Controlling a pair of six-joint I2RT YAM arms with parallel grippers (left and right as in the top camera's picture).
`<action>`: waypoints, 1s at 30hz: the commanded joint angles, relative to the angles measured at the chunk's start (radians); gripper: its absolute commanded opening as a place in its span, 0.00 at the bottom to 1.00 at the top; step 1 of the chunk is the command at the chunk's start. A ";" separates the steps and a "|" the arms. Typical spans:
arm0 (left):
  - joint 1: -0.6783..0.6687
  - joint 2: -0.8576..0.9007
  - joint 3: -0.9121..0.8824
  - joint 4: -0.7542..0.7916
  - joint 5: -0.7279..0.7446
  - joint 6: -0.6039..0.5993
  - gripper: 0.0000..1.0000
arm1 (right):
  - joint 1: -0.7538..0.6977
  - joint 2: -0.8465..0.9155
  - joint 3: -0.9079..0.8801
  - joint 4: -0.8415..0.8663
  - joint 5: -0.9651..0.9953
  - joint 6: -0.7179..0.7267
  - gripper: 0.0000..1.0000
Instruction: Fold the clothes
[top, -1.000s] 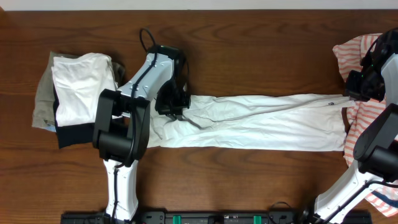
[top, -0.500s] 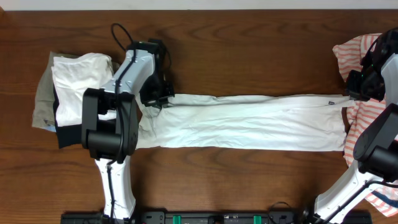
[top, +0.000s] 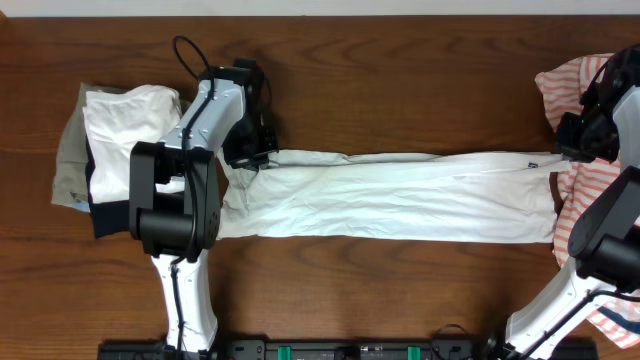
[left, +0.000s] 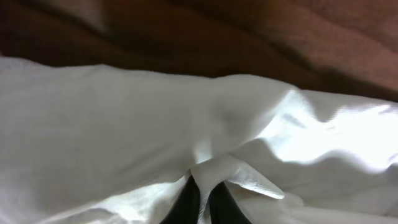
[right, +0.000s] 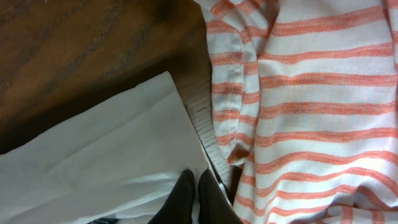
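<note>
- Across the middle of the table (top: 400, 70): a long white garment (top: 400, 195), drawn out into one flat band from left to right. Spans most of the table's width and shows only shallow creases along its length.
- At the far-left corner of that band: the left gripper (top: 252, 160), pointing down onto the cloth. In the left wrist view, has its dark tips pressed together on a raised pinch of the white fabric (a small folded flap stands just right of the tips).
- At the far-right corner of the band: the right gripper (top: 563, 150). In the right wrist view, clamps its two dark tips together over the edge of the white cloth, with bare wood showing beyond the corner.
- Just right of that corner: an orange-and-white striped top (right: 311, 93), rumpled, lying at the right edge of the table and partly hidden under the right arm in the overhead view.
- Well left of the band: a pile of folded clothes (top: 120, 140), with a white piece on top and dark and khaki layers showing at the edges. Sits just beside the left arm, apart from the white garment.
</note>
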 joint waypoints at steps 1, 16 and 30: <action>0.006 -0.010 -0.001 -0.035 -0.031 -0.013 0.08 | -0.009 -0.027 0.003 0.002 0.022 -0.013 0.03; 0.006 -0.010 -0.001 -0.112 -0.031 -0.013 0.54 | -0.009 -0.027 0.003 -0.022 0.027 -0.013 0.07; 0.006 -0.010 -0.001 -0.116 -0.031 -0.013 0.54 | -0.009 -0.027 -0.031 -0.084 0.097 -0.012 0.15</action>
